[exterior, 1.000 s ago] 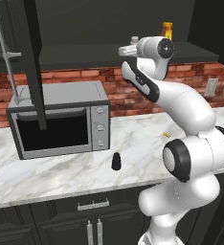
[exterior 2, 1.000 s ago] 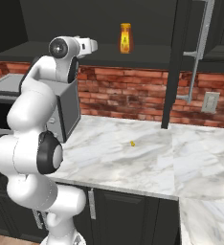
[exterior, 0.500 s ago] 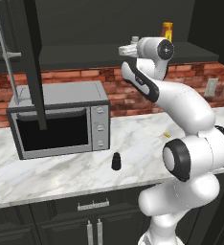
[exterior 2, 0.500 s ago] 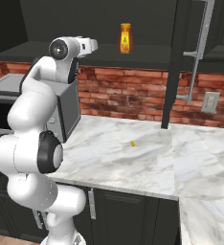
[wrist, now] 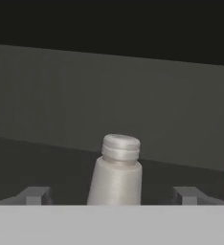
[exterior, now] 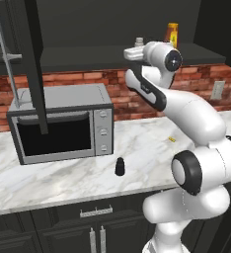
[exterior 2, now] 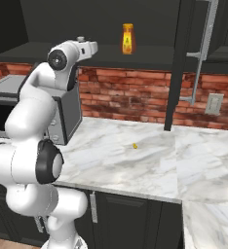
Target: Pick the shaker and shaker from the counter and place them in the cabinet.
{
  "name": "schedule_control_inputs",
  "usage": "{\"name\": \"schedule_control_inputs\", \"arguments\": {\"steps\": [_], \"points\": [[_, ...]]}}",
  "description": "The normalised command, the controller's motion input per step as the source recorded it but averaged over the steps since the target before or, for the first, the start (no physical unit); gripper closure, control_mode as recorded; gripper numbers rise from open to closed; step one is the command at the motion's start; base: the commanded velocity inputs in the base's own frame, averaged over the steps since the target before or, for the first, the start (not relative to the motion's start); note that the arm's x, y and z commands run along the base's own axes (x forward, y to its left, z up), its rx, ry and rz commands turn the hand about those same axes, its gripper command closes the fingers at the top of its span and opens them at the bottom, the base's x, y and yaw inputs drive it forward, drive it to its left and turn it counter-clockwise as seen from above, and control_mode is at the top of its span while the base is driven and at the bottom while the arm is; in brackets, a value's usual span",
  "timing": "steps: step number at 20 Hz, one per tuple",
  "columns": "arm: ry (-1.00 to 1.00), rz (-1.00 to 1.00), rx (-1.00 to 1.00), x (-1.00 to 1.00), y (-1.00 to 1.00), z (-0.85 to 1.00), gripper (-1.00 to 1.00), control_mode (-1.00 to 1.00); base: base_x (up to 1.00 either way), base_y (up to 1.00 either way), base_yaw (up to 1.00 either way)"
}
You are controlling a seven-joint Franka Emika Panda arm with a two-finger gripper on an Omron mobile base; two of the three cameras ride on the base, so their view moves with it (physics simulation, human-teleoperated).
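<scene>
With its fingers spread, the pincer (wrist: 112, 195) is being held around the light grey tapered shaker with a silvery cap (wrist: 116, 170) on the flat dark cabinet shelf (exterior: 88, 53), where it could be toppled by a careless retreat.

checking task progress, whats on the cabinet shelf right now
The light grey shaker stands on the shelf between the open gripper's fingers, with the orange bottle nearby. Its base is hidden.
</scene>
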Motion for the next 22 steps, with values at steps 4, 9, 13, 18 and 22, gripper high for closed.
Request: {"name": "schedule_control_inputs", "arguments": {"steps": [4, 9, 13, 18, 22], "points": [[-0.1, 0.0, 0.0, -0.55, -0.13, 0.0, -1.0, -1.0, 0.0, 0.0, 0.0], [-0.11, 0.01, 0.01, -0.75, -0.22, 0.0, -1.0, -1.0, 0.0, 0.0, 0.0], [-0.01, 0.01, 0.04, -0.63, -0.15, 0.0, -1.0, -1.0, 0.0, 0.0, 0.0], [0.01, 0.05, 0.01, -0.5, -0.03, -0.05, -1.0, -1.0, 0.0, 0.0, 0.0], [0.07, 0.08, 0.0, -0.47, 0.0, -0.24, -1.0, -1.0, 0.0, 0.0, 0.0]]}}
